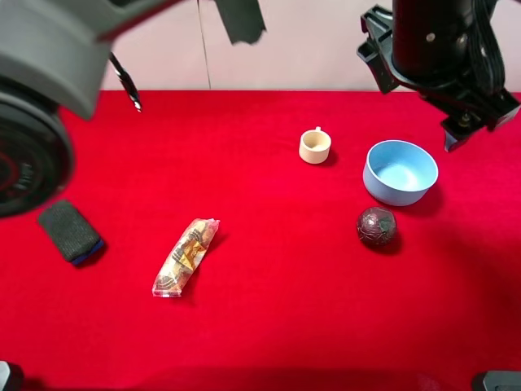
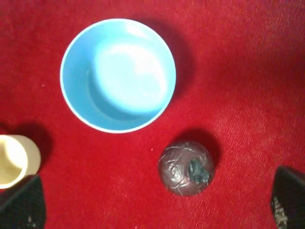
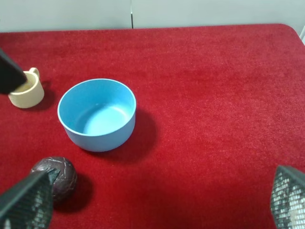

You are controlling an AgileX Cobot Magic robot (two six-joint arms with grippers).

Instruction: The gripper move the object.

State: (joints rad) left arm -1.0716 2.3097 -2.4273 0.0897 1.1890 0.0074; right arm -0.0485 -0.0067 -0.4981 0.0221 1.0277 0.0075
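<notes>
The dark maroon ball [image 1: 376, 226] with a cracked-looking surface lies on the red cloth, just in front of the blue bowl [image 1: 400, 172]. It also shows in the left wrist view [image 2: 186, 168] and the right wrist view [image 3: 55, 176]. My left gripper [image 2: 152, 206] is wide open and empty, high above the cloth, with the ball well below its fingertips [image 2: 20, 205]. My right gripper [image 3: 157, 200] is open and empty too, raised high. Neither gripper touches the ball.
A cream cup [image 1: 315, 146] stands left of the bowl. A clear snack packet [image 1: 186, 256] lies at centre left. A dark grey-green sponge block [image 1: 71, 231] lies at the far left. The right arm looms blurred close to the camera at the top left.
</notes>
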